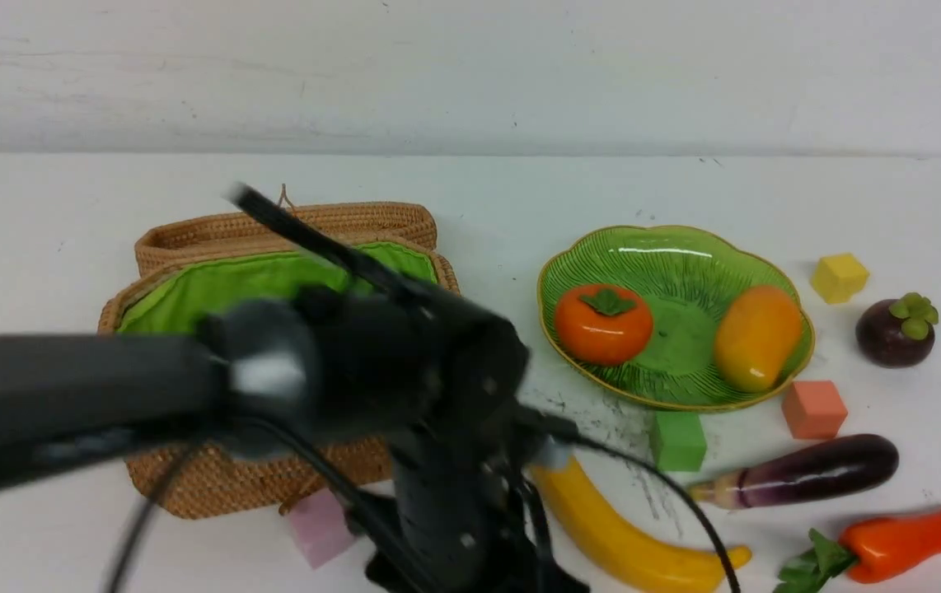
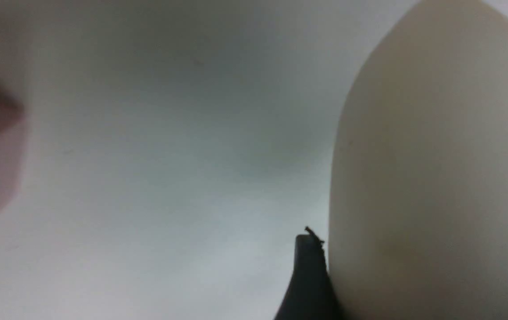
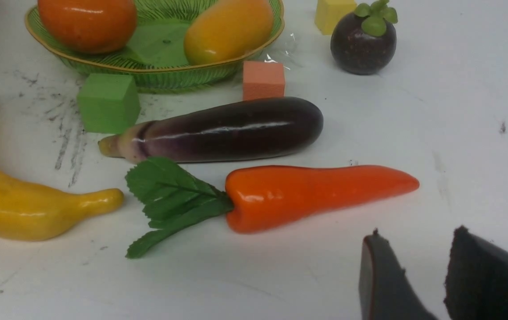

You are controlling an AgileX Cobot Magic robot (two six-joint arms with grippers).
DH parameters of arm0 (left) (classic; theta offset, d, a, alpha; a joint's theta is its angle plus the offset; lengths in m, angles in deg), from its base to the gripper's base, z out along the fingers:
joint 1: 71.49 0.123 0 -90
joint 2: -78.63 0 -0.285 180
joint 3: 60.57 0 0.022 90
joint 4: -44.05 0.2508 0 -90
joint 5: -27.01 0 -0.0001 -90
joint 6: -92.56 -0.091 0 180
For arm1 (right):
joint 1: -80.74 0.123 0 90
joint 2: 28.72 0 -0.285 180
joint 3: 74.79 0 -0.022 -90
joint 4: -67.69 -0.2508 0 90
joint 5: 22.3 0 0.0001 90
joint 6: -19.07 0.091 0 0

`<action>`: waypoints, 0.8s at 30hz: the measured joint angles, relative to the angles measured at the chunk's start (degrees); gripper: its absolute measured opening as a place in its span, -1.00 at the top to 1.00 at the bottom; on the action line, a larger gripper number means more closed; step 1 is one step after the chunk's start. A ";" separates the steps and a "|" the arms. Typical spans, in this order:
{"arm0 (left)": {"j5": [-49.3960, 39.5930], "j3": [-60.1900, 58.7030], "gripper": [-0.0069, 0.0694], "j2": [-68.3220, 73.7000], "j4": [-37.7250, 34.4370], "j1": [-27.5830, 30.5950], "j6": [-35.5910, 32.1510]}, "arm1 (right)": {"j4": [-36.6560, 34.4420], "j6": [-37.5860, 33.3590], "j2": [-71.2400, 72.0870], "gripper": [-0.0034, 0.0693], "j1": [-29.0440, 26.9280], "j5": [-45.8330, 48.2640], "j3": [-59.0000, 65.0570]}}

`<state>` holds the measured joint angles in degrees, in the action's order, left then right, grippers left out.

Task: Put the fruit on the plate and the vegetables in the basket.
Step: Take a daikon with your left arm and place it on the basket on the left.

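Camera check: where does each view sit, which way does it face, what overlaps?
Front: between the arms, facing forward over basket and plate; blurred left arm lower left.
Left wrist: on left arm, close against the white vegetable; one dark fingertip beside it.
Right wrist: on right arm, low, facing eggplant and pepper; right gripper, jaws apart.
Shared: front and right wrist show plate, eggplant, pepper.

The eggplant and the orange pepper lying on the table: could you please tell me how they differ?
The eggplant is dark purple, paling at its stem end; the pepper is orange-red with green leaves. The eggplant ends blunt and round; the pepper tapers to a point. The eggplant lies nearer the plate; the pepper lies nearer the robot. Both are glossy, long, and lie on their sides on the table.
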<state>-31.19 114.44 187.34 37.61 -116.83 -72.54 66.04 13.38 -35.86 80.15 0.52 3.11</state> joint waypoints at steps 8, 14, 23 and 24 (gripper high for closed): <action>0.80 5.05 -0.50 -16.83 8.58 16.90 3.25 | 0.00 0.00 0.00 0.23 0.00 0.00 0.00; 10.09 8.13 -0.50 -14.23 8.80 28.22 -3.35 | 0.00 0.00 0.00 0.23 0.00 0.00 0.00; 15.31 8.16 -0.50 -5.41 11.60 27.56 -20.05 | 0.00 0.00 0.00 0.23 0.00 0.00 0.00; 14.95 8.16 -0.50 -4.64 12.03 27.51 -20.15 | 0.00 0.00 0.00 0.23 0.00 0.00 0.00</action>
<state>-16.24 122.60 182.70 49.63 -89.32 -92.69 66.04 13.38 -35.86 80.15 0.52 3.11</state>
